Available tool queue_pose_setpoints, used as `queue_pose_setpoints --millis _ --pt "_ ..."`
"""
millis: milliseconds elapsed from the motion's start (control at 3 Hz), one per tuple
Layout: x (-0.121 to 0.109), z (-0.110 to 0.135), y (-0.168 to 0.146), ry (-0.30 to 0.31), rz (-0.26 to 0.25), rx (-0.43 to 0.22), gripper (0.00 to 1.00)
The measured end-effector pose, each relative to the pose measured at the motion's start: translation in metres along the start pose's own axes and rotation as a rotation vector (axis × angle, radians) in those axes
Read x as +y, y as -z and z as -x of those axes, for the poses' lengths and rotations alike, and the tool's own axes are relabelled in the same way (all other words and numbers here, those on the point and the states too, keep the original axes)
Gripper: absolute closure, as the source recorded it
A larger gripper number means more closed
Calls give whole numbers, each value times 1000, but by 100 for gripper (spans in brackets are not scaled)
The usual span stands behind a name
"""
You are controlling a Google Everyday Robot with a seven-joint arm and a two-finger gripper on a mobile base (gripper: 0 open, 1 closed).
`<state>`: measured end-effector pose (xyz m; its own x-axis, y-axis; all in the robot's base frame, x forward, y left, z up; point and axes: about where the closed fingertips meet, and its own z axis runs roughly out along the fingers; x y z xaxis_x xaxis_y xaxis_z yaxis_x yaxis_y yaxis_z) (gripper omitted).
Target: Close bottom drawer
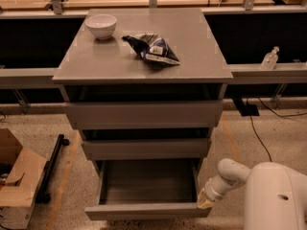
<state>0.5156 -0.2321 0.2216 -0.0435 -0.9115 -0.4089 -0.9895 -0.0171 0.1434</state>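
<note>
1. Camera view: the bottom drawer (146, 211) is seen pulled out at the lower centre of the frame. A little closing is judged done, and most of the push inward is left.
2. The gripper (206, 201) is placed at lower right, just beside the drawer's right front corner. Its state cannot be told.

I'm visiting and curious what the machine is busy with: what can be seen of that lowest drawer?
The bottom drawer, lowest of three in the grey cabinet, stands pulled far out and level. It is a shallow matte grey box with a flat handleless front; its bare floor shows. The gripper sits at its front right corner, seemingly touching it.
</note>
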Motion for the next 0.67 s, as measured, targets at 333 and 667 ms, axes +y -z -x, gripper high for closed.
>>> queue_pose_setpoints --millis 333,667 --pt "0 5 -1 11 -1 11 61" --pt "-5 26 14 61 -56 35 38"
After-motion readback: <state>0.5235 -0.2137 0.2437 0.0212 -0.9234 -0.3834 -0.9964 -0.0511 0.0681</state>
